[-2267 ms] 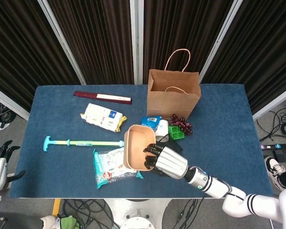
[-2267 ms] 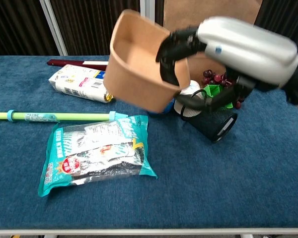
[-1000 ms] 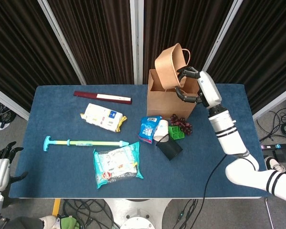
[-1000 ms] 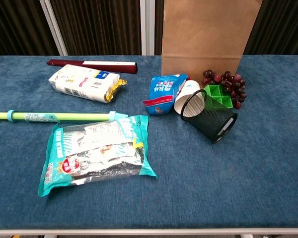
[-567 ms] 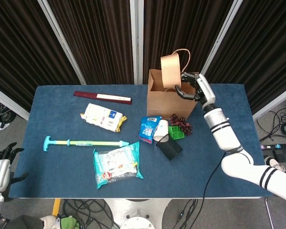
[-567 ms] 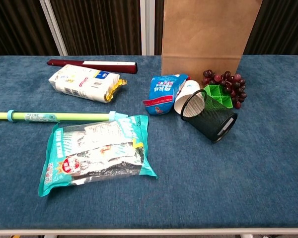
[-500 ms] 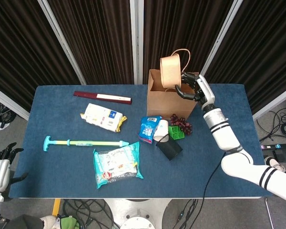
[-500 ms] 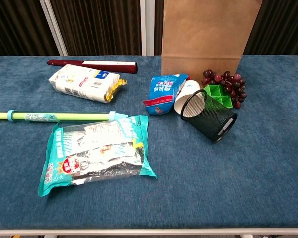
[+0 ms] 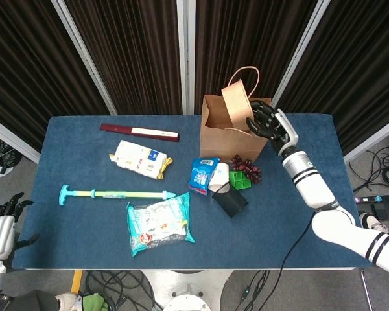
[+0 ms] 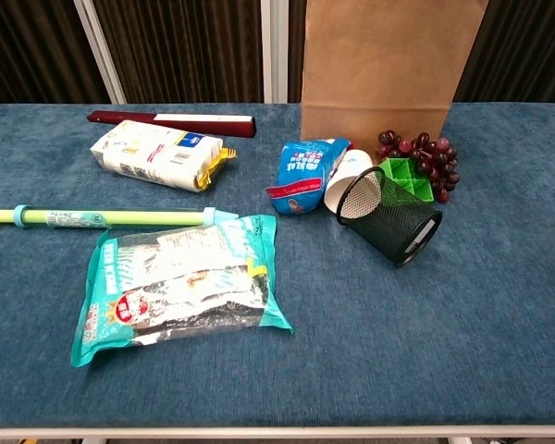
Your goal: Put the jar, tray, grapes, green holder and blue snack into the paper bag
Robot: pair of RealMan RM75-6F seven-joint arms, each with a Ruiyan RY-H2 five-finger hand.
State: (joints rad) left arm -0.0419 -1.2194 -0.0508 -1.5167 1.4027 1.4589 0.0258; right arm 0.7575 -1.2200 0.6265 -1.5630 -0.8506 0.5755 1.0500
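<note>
"Two hands in sight?"

"Yes. The right hand is at the mouth of the paper bag, fingers curled against the tray, which stands tilted, half down inside the bag. The left hand hangs off the table's near left corner, fingers apart, holding nothing."

"And the other things?"

"The blue snack lies in front of the bag, with the white jar on its side touching it. The green holder sits beside the grapes, both just before the bag. A black mesh cup lies tipped over against the jar."
</note>
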